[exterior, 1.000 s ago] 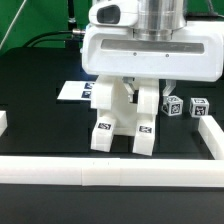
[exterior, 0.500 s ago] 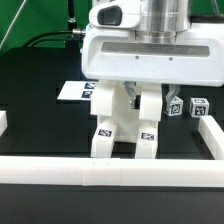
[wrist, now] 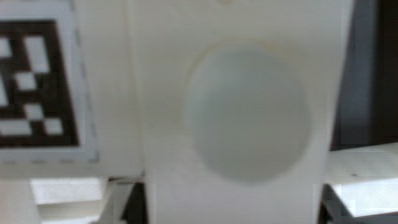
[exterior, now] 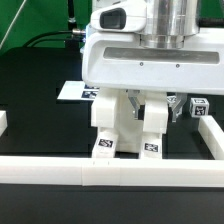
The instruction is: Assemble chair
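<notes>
Blk table (exterior: 40,125): chair (exterior: 108,120) directly under hand (exterior: 133,102), gripped at its top

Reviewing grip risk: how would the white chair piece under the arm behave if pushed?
The chair piece looks chunky and solid, so it is probably stiff. Tall on two narrow feet, it would likely tip if pushed. Its smooth faces may be slippery.

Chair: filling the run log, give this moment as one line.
hand: shut on chair | chair: held just behind front rail | loose tagged block: exterior view's right
</notes>
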You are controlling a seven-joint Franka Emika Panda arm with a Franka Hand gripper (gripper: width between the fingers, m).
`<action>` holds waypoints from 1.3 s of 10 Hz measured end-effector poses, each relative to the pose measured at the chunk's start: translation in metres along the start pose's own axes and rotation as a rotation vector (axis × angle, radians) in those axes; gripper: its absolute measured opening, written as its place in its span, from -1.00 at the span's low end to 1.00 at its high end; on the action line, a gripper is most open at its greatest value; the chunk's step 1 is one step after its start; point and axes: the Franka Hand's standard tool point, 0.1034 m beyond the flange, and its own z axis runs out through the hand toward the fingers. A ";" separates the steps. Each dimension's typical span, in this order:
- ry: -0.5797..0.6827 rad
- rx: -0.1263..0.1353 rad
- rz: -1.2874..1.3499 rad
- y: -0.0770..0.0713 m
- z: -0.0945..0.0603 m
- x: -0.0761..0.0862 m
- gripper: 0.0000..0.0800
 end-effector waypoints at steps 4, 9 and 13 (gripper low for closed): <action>0.001 0.000 -0.001 0.001 0.000 0.000 0.54; 0.015 -0.006 0.003 0.005 0.007 0.002 0.62; 0.011 -0.013 0.012 0.007 0.018 0.014 0.62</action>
